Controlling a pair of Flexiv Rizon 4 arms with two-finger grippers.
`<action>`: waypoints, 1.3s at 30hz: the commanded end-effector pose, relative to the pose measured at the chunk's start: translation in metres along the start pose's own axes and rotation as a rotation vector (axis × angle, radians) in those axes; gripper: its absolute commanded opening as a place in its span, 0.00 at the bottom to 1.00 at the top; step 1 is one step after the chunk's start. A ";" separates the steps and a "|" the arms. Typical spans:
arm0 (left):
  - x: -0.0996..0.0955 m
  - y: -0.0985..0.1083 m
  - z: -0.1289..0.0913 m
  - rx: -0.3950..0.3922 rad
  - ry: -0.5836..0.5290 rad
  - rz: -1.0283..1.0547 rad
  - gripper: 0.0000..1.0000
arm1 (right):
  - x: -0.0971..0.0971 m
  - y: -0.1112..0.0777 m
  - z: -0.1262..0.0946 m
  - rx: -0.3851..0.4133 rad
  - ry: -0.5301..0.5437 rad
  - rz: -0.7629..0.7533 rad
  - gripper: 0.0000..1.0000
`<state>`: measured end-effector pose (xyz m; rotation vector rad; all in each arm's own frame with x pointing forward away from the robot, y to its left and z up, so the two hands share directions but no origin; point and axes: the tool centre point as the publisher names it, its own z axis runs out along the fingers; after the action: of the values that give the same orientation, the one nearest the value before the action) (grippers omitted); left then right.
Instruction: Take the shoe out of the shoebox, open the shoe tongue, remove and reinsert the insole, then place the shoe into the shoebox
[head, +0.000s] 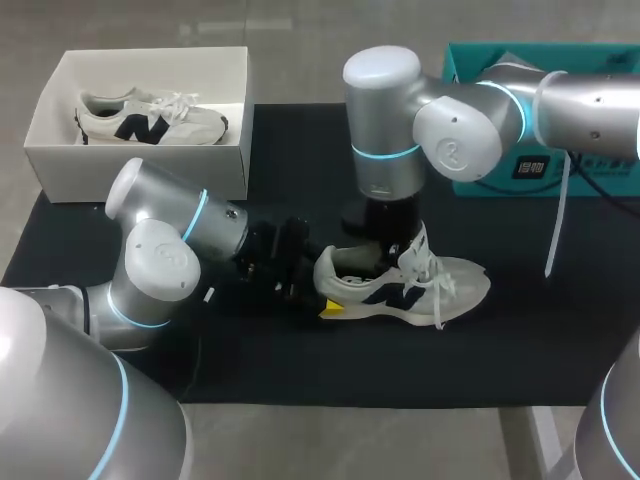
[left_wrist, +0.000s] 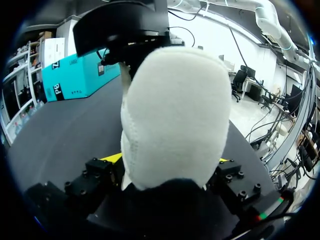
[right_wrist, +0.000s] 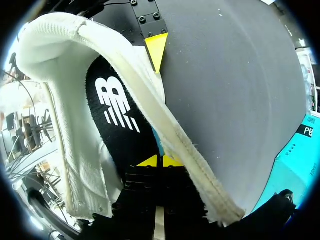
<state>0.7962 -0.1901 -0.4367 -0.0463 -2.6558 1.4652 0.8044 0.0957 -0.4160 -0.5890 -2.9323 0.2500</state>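
A cream shoe (head: 420, 285) with a dark side logo lies on the black mat (head: 300, 370), toe to the right. My left gripper (head: 325, 290) holds its heel, one finger on each side. The left wrist view shows the padded heel (left_wrist: 175, 115) filling the gap between the fingers (left_wrist: 111, 158). My right gripper (head: 385, 250) reaches down into the shoe's mouth. In the right wrist view its tips (right_wrist: 160, 161) are pressed together on the side edge of the black insole (right_wrist: 120, 115), inside the collar (right_wrist: 145, 75). The white shoebox (head: 140, 165) stands at the back left.
A second cream shoe (head: 150, 118) lies in the shoebox. A teal box (head: 470, 70) stands at the back right, behind my right arm. A white lace or strap (head: 555, 225) hangs from that arm. Bare mat lies in front of the shoe.
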 end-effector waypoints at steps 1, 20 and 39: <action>-0.001 0.002 0.001 0.001 0.001 0.000 0.00 | 0.005 -0.009 0.007 -0.007 -0.016 0.000 0.00; -0.001 0.002 0.001 0.001 0.001 0.000 0.00 | 0.003 -0.020 -0.038 -0.077 -0.102 0.028 0.00; -0.001 0.002 0.001 0.001 0.001 0.000 0.00 | -0.002 -0.037 -0.047 -0.130 -0.120 0.059 0.00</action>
<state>0.7962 -0.1902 -0.4364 -0.0460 -2.6556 1.4657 0.8030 0.0710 -0.3659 -0.7115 -3.0554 0.1385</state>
